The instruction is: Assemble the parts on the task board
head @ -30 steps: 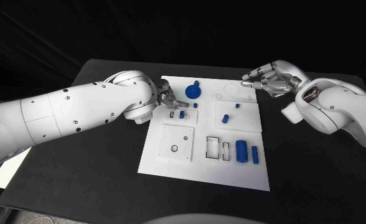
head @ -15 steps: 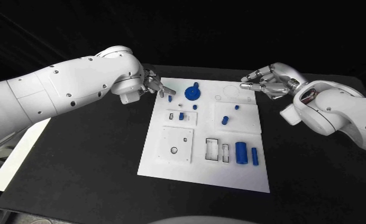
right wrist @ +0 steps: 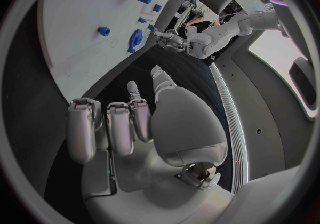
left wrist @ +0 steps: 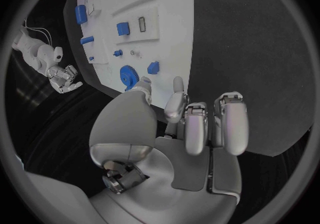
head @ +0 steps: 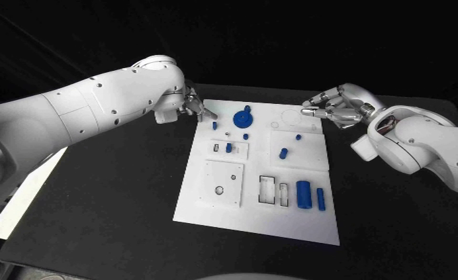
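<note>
The white task board [head: 215, 200] lies in the middle of the black table. At its far end stands a blue gear [head: 243, 119], also seen as the gear [left wrist: 128, 76] past my left fingers. Small blue parts [head: 282, 153] dot the board's middle, and two blue cylinders [head: 304, 194] lie side by side near its front right. My left hand [head: 194, 106] hovers at the board's far left corner, fingers apart and holding nothing. My right hand [head: 336, 106] hangs off the far right corner, apart from the board, also holding nothing.
Rectangular slots [head: 266, 187] and a raised square plate [head: 222, 182] mark the board's near half. Black table [head: 105, 214] surrounds the board on all sides. A pale surface [head: 24, 190] shows past the table's left edge.
My left hand has moved sideways from the small parts at the board's left and sunk a little, over to the far left corner. The right hand has barely moved.
</note>
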